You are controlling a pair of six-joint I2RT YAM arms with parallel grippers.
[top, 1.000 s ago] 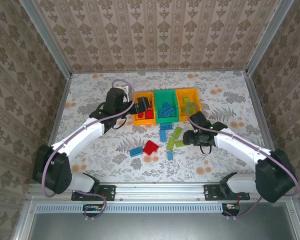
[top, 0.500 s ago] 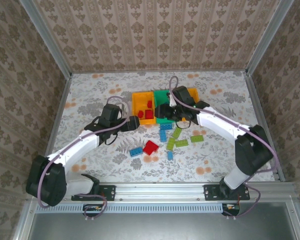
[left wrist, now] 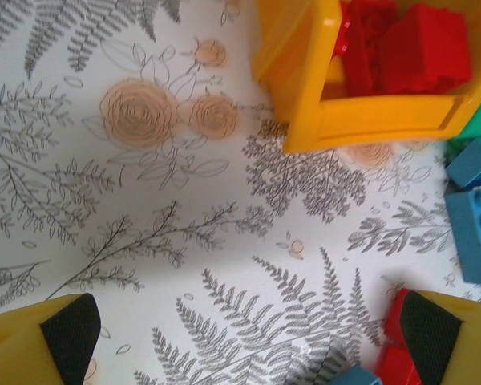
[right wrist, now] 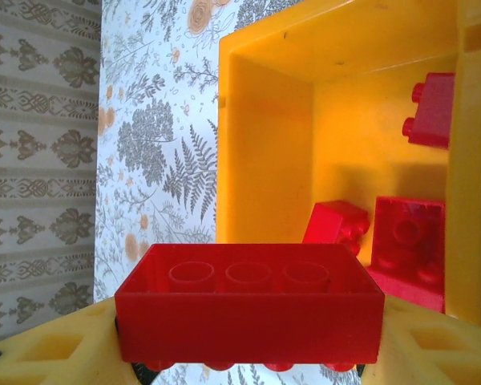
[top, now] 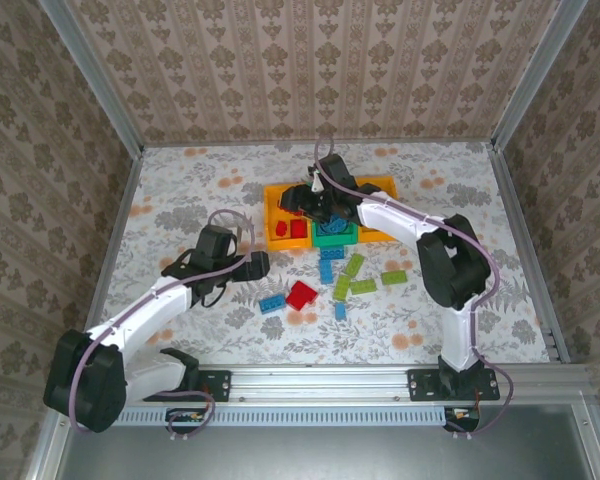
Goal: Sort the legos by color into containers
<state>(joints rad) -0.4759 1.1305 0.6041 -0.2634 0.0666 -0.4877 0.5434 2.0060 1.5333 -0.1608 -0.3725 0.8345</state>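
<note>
While the right gripper pinches one red brick over the left bin, three red bricks inside, left gripper spread wide.

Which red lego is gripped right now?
The long red brick held by the right gripper; the other red bricks lie in the orange-yellow bin or on the table.

Red brick, orange-yellow bin, fern-print table
</note>
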